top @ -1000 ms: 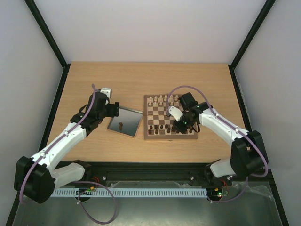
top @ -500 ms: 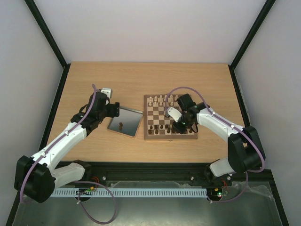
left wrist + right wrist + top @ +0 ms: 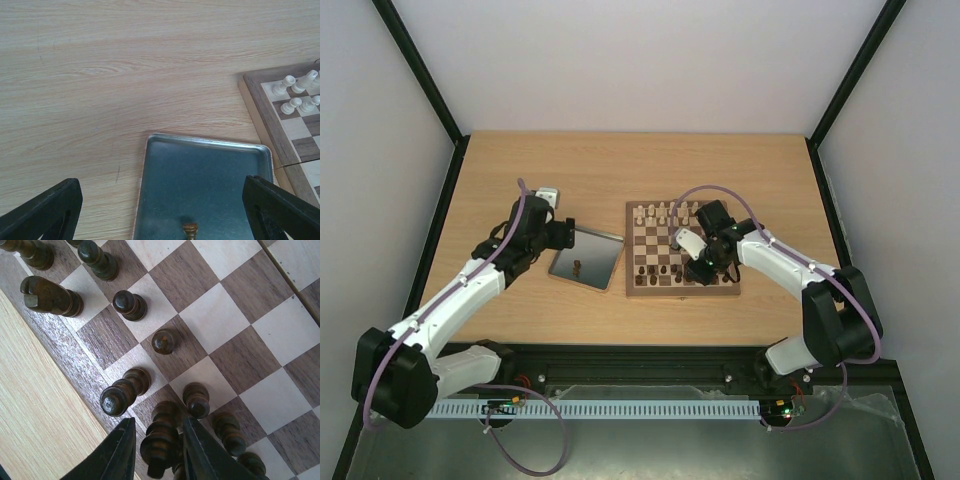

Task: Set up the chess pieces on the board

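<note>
While the right gripper hangs low over the board, its jaws stand slightly apart on either side of one upright dark piece. A thin gap shows at the first finger, and the second finger lies so close that contact cannot be judged. Directly ahead of the fingertips, on the neighbouring squares, stand further dark pieces, and two more stand just outside the second finger. Outside the first finger runs the board's brown border, with the table beyond it. From above, this gripper sits over the near rows of the board, and the light pieces line the rows farthest from it. Well apart from it, the left gripper hangs over the tray with its jaws spread wide and nothing between them. A lone piece, small and brown, stands in the tray roughly midway between the two fingers, at the lower edge of the wrist view. Ahead of this gripper the tray's far rim meets the table. Ahead and to its right lies a corner of the board, just beside the tray, carrying several of the light pieces.
</note>
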Controlling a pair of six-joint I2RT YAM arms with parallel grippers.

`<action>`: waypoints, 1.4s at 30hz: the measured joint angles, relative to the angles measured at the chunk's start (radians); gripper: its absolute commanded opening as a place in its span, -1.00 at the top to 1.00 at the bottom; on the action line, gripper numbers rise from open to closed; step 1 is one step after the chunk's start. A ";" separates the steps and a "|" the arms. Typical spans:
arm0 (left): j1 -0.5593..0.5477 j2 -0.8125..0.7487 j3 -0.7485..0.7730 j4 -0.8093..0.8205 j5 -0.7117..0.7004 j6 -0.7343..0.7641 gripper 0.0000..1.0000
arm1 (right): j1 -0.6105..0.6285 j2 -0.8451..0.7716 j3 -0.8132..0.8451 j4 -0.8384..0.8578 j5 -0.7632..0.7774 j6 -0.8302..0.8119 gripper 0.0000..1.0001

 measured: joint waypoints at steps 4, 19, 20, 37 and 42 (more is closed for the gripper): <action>0.000 0.005 0.000 -0.001 0.000 -0.001 -0.81 | 0.000 -0.009 0.005 -0.013 -0.001 0.002 0.35; 0.000 0.286 0.114 -0.193 0.084 -0.153 -0.03 | 0.000 -0.168 0.054 -0.026 -0.050 0.047 0.29; 0.000 0.311 0.114 -0.217 0.108 -0.161 -0.03 | 0.000 -0.175 0.040 -0.012 -0.054 0.056 0.29; -0.098 0.529 0.135 -0.291 0.169 -0.177 0.18 | -0.003 -0.228 -0.055 0.106 -0.092 0.095 0.28; -0.111 0.566 0.176 -0.287 0.150 -0.167 0.39 | -0.003 -0.232 -0.072 0.114 -0.092 0.095 0.28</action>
